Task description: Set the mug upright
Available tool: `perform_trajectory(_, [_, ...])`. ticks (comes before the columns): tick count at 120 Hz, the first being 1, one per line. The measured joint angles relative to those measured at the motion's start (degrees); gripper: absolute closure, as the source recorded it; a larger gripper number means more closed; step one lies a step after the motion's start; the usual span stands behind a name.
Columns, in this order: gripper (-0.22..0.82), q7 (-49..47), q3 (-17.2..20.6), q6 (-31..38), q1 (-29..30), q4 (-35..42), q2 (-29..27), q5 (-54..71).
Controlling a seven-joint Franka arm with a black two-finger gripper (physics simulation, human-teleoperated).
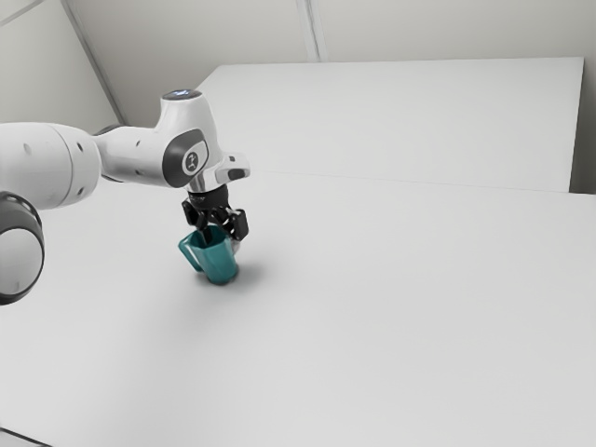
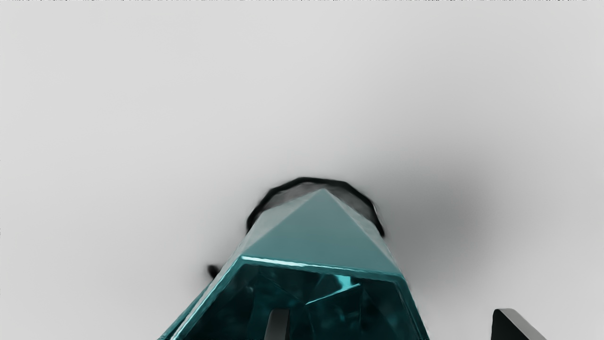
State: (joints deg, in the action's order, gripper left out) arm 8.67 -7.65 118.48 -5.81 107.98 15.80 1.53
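One black two-finger gripper over the white worktop, fingers released and parted: one inside the glossy, faceted teal mug, one outside! Mug's at the gripper's six o'clock in the exterior view, mouth up, handle towards ten.

The wrist view's bottom edge cuts off the mug and both fingers of the claw. A dark spot beside it is too small to tell. The exterior view's left edge crops the arm.
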Motion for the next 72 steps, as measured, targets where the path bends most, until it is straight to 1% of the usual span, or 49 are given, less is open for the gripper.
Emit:
perform_trajectory(12, [0.10,0.19,0.00,-0.31,0.00,-0.82,-1.01,-0.02])
perform_trajectory(28, [0.05,0.44,0.01,-1.24,-0.08,-1.07,-5.08,-0.06])
perform_trajectory(54, [0.02,0.83,0.01,-6.08,-0.08,-2.03,-12.53,-0.82])
perform_trajectory(72, [0.01,0.97,0.00,-10.75,0.12,-5.11,-13.92,-1.91])
